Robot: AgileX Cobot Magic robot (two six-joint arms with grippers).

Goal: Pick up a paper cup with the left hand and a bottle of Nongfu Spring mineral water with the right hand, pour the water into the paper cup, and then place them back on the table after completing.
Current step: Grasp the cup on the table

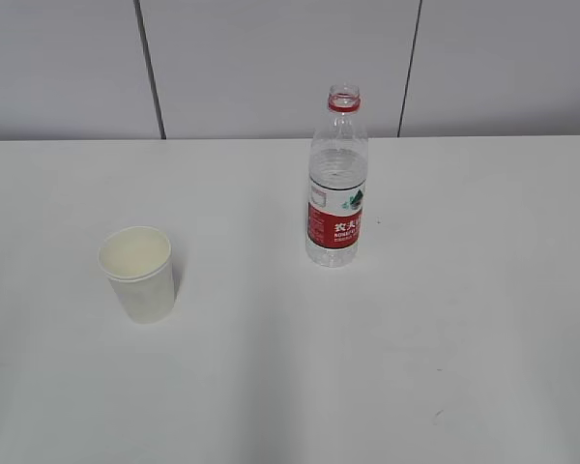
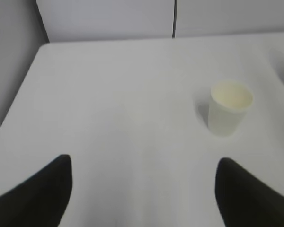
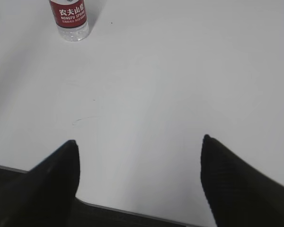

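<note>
**Claws wide and idle; cup and bottle untouched on counter**

Claws were the nearest items in both wrist views. The left claw (image 2: 142, 189) stood wide, its two dark fingers at the lower corners of the view with bare counter (image 2: 123, 118) between them and nothing held. The right claw (image 3: 139, 179) was likewise wide and empty, hanging over the counter's near edge. Neither arm appeared in the exterior view.

Further out, the paper cup (image 1: 138, 273) stood upright on the left part of the counter, mouth open; no liquid could be made out inside. In the left wrist view it sat ahead and to the right of the claw's centre line, well apart from the fingers.

Beyond it, the bottle (image 1: 336, 181) stood upright nearer the back wall (image 1: 271, 58), well apart from the cup, red label facing forward. No cap was on the neck, and water (image 1: 334, 249) showed at its base. In the right wrist view the bottle lay far ahead and left of centre.

Risks, in my judgement: the cup is light and thin-walled, so an off-centre approach could topple it and a hard squeeze could crush it. The open bottle could spill if tilted early or squeezed.
</note>
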